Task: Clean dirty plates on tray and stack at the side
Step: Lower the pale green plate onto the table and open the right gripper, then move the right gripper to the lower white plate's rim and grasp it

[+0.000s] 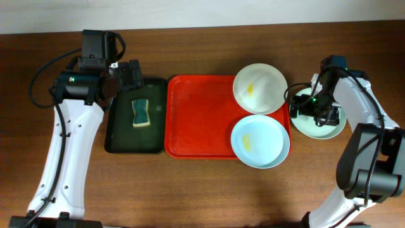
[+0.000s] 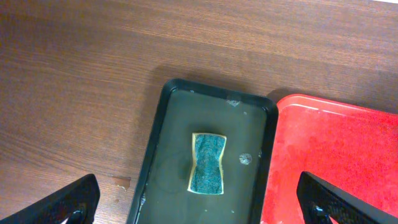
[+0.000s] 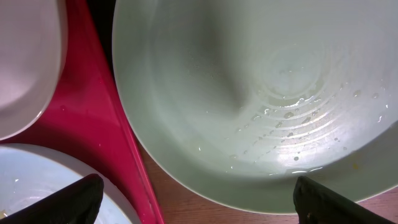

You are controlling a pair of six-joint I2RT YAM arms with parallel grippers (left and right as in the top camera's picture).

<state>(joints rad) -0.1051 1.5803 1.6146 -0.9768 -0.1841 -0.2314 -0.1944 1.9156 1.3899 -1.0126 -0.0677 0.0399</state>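
The red tray (image 1: 196, 117) lies mid-table. On its right part sit a white plate (image 1: 259, 88) and a pale blue plate (image 1: 259, 140), each with a small yellow smear. A third, pale green plate (image 1: 332, 130) lies on the table just right of the tray. My right gripper (image 1: 314, 109) hovers open over it. In the right wrist view this plate (image 3: 249, 93) is wet with droplets, and my right gripper (image 3: 199, 205) is empty. My left gripper (image 1: 130, 76) is open and empty above the far end of the dark green tray.
A dark green tray (image 1: 120, 126) left of the red tray holds a yellow-and-green sponge (image 1: 140, 113). The left wrist view shows the sponge (image 2: 208, 163), the green tray (image 2: 163, 143), the red tray (image 2: 336, 149) and my left gripper (image 2: 199, 205).
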